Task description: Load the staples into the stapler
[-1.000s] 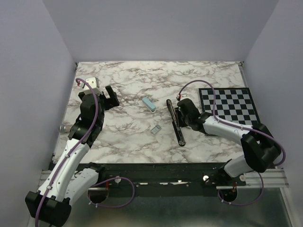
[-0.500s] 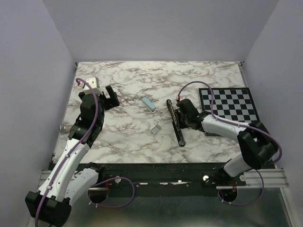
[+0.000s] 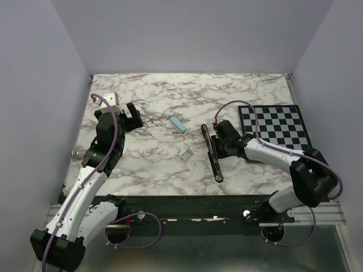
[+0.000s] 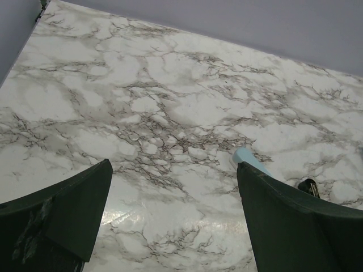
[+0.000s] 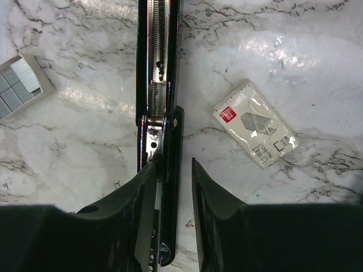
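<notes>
The staples (image 3: pixel 186 154) were seen in a grey tray (image 5: pixel 41 86) on the marble table (image 3: pixel 147 90), just left of the opened stapler (image 3: pixel 214 161), whose long axis ran near to far. The nearer right gripper (image 5: pixel 173 164) was set astride the stapler, jaws partly apart, any grip undetermined; the left gripper (image 4: pixel 174 170) was spread wide, well away.

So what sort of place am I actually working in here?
Looks like a lab test cell rather than a real office: a marble-patterned table boxed in by plain pale walls, a metal mounting rail along its near edge, and a checkerboard mat lying on it like a prop.
</notes>
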{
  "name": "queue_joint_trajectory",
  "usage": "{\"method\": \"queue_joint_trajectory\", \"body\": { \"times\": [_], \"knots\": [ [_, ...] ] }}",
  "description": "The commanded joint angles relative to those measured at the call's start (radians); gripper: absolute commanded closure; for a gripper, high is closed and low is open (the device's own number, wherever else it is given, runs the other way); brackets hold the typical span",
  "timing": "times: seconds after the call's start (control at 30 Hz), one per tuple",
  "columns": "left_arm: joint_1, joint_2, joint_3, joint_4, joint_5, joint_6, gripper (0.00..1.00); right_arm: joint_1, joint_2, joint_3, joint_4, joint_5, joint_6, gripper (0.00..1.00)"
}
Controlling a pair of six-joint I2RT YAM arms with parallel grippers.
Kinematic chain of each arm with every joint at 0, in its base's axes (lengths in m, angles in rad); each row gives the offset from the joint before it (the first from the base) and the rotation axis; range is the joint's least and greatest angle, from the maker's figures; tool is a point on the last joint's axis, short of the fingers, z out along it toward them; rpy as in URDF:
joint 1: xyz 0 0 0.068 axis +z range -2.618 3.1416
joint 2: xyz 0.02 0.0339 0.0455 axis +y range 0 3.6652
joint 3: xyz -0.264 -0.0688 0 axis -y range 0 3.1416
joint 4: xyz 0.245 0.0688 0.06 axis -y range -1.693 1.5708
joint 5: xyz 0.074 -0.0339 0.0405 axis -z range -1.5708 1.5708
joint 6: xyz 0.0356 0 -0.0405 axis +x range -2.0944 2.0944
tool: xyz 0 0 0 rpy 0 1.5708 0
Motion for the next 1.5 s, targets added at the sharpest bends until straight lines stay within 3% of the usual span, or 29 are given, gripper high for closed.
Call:
{"method": "queue_joint_trajectory", "body": {
  "times": [0.0, 0.27, 0.63, 0.9, 1.03, 1.1, 1.2, 1.47],
  "knots": [
    [0.007, -0.004, -0.008, 0.019, 0.018, -0.006, 0.01, -0.001, -0.039, -0.035, -0.067, -0.062, 0.024, 0.61],
    [0.007, -0.007, -0.01, 0.019, 0.021, -0.008, 0.01, 0.001, -0.035, -0.036, -0.044, -0.105, 0.018, 0.62],
    [0.007, -0.01, -0.01, 0.019, 0.011, -0.004, 0.01, 0.002, 0.082, 0.063, -0.021, -0.116, 0.012, 0.86],
    [0.007, -0.008, -0.01, 0.019, 0.008, -0.004, 0.01, 0.001, 0.187, 0.19, -0.015, 0.012, 0.024, 0.95],
    [0.007, -0.01, -0.008, 0.019, 0.005, -0.003, 0.01, 0.001, 0.238, 0.269, -0.019, 0.022, 0.019, 0.91],
    [0.007, -0.008, -0.01, 0.018, 0.008, -0.001, 0.01, 0.001, 0.232, 0.275, -0.024, 0.016, 0.012, 0.81],
    [0.007, -0.01, -0.008, 0.019, 0.011, -0.001, 0.01, 0.001, 0.206, 0.264, -0.033, 0.016, -0.001, 0.76],
    [0.007, -0.007, -0.008, 0.018, 0.019, -0.004, 0.01, 0.001, 0.175, 0.226, -0.044, -0.02, -0.019, 0.73]
  ]
}}
